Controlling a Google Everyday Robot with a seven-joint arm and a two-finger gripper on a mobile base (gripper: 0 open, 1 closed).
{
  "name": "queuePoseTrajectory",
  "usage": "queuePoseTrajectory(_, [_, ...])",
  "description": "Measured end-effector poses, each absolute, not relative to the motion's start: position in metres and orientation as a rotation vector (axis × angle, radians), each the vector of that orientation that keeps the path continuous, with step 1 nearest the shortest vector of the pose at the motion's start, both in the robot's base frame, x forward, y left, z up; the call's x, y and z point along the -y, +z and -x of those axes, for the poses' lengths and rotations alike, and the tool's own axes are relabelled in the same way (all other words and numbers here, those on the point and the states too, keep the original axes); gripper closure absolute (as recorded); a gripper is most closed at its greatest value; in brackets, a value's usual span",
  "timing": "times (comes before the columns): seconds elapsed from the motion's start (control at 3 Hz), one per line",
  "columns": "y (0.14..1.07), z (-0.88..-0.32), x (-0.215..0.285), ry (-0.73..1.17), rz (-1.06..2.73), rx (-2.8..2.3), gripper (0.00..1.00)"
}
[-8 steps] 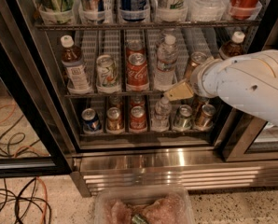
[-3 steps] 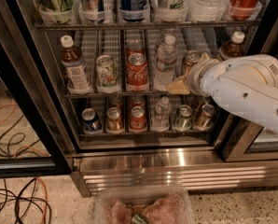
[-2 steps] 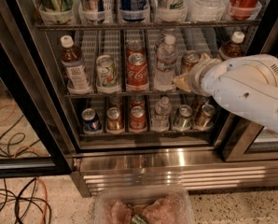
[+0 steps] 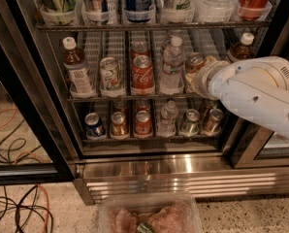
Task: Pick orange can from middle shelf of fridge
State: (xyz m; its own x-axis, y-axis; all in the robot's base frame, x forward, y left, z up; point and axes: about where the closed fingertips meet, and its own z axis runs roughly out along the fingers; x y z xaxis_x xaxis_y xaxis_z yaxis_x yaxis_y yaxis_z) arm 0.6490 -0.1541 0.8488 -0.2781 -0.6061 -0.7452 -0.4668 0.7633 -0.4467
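middle shelf [image 4: 110,99]: three bottles [image 4: 173,66]; pincer [image 4: 195,79] at one orange can [image 4: 195,61]

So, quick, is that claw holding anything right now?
Gripper: at the orange can on the middle shelf; whether it holds it cannot be told.

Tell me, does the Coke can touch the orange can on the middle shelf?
No, a water bottle stands between the Coke can and the orange can, where the gripper is.

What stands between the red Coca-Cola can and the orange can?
In the camera view, one clear water bottle stands there; the claw is at the orange can.
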Motion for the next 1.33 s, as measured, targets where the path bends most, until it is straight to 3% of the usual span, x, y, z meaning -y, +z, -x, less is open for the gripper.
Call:
queuePoseTrajectory(0.33, [0.8488, -0.649, 0.1541, -0.17, 0.815, -1.928, 1.0])
queuePoseTrajectory(0.67, [0.8488, -0.649, 0.1541, -0.17, 0.815, -1.928, 1.0])
queuePoseTrajectory(1.0, [0.8488, -0.649, 0.1541, -0.17, 0.815, -1.928, 0.91])
queuePoseTrajectory(1.33, [0.8488, -0.649, 0.1541, -0.17, 0.815, -1.928, 0.72])
